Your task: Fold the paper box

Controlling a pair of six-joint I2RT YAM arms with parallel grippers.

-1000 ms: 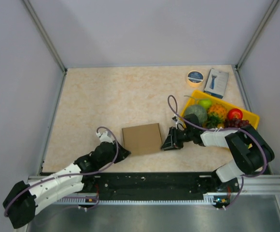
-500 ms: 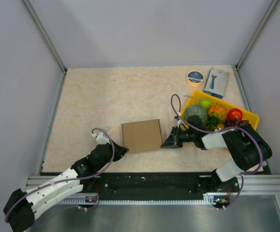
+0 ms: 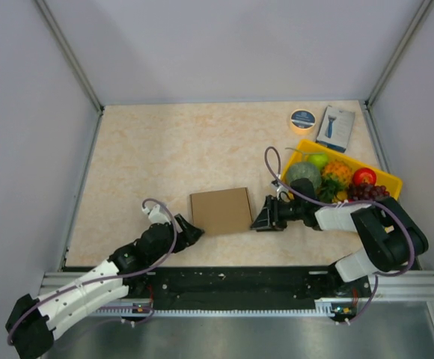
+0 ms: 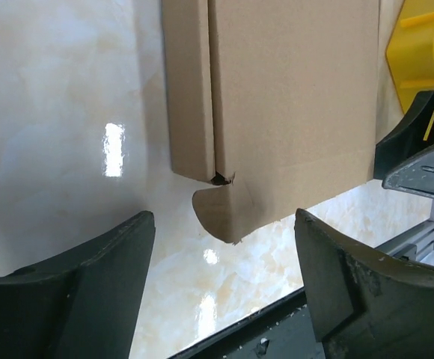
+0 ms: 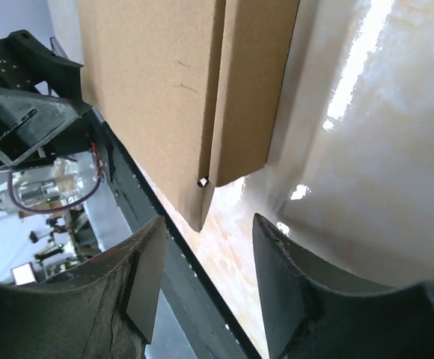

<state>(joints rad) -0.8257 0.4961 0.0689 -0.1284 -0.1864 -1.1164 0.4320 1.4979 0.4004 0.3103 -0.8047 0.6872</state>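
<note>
The paper box (image 3: pixel 221 211) lies flat on the table as a closed brown carton, between my two grippers. My left gripper (image 3: pixel 190 231) sits low at its near-left corner, open, with nothing between the fingers. In the left wrist view the box (image 4: pixel 292 105) shows a rounded tab sticking out at its corner, just ahead of the jaws (image 4: pixel 224 280). My right gripper (image 3: pixel 261 218) rests at the box's right side, open and empty. The right wrist view shows the box (image 5: pixel 164 82) corner and a side flap just beyond the jaws (image 5: pixel 206 280).
A yellow tray (image 3: pixel 385 180) of toy fruit stands just beyond the right arm. A roll of tape (image 3: pixel 302 119) and a small blue-and-white box (image 3: pixel 335 128) lie at the back right. The black rail (image 3: pixel 239 283) runs along the near table edge.
Both grippers closed by the box's near corners half a second ago and have opened again. The box shifted slightly. The left gripper sits about where it was a second ago.
</note>
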